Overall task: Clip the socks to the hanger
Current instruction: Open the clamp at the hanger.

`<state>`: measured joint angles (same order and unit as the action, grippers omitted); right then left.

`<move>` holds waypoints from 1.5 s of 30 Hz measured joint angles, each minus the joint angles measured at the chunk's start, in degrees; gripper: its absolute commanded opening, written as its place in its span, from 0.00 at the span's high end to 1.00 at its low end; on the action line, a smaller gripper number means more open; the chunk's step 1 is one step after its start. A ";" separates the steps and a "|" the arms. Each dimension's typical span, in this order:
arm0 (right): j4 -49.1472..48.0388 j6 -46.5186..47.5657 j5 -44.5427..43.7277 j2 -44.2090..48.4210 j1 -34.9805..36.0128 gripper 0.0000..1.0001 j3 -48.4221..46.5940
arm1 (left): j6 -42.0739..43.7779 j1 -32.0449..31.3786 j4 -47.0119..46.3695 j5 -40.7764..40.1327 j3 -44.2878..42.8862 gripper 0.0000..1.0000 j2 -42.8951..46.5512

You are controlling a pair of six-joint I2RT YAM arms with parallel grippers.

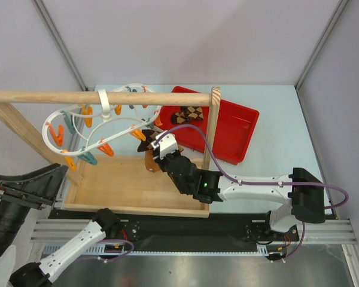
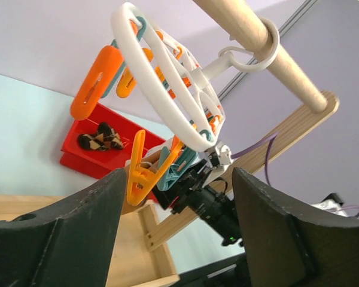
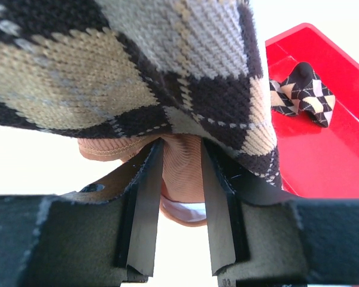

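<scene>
The right gripper (image 3: 180, 155) was clenched on the held sock (image 3: 137, 66), a soft fabric piece in a brown, tan and cream argyle pattern. Its two black fingers pinched the tan ribbed cuff, and the patterned body draped over them. From above, that sock sat raised over the far edge of the wooden base board (image 1: 125, 179), just beside the near-right curve of the white plastic wavy ring hanger (image 1: 102, 128). Lifting it by the cuff seemed meant to offer a free edge to a peg.

The hanger hung by its white hook loop from the round wooden rod (image 1: 78, 97), so its pegs dangled within reach of both arms. The left gripper (image 2: 175, 176) stood released, fingers spread wide, high at the near-left corner and aimed upward at the ring. An orange plastic peg (image 2: 137, 170) hung in its line of sight, probably the one to be squeezed open. Whether the sock touched any peg could not be told.

The second sock (image 1: 188, 113), same pattern, lay bunched in the red plastic tray (image 1: 233, 128) at the table's far right, waiting its turn.
</scene>
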<state>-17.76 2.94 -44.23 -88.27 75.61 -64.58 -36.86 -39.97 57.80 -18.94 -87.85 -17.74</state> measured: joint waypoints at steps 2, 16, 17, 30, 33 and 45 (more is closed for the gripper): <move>0.17 -0.17 0.09 0.02 0.00 0.64 0.00 | 2.27 0.00 0.22 0.39 -0.98 0.27 -1.70; 1.14 -0.96 0.15 0.61 0.00 0.64 0.00 | 13.00 -0.22 3.06 4.07 -4.57 0.32 -9.66; 1.22 -0.96 0.15 0.66 0.00 0.64 0.00 | 13.07 -0.22 3.28 4.00 -4.55 0.33 -9.66; 1.64 -1.03 0.37 0.74 0.00 0.64 0.00 | 18.03 -2.36 4.22 -0.11 -4.22 0.41 -7.43; 1.62 -1.01 0.37 0.79 0.00 0.64 0.20 | 18.36 -4.92 4.09 -1.55 -3.06 0.38 -7.37; 1.62 -1.27 0.57 1.92 -0.55 0.64 1.62 | 17.33 -15.96 4.04 -10.51 -2.19 0.35 -4.92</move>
<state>-16.14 1.67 -43.66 -86.35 75.07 -62.96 -19.53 -55.92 61.84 -29.45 -90.04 -22.65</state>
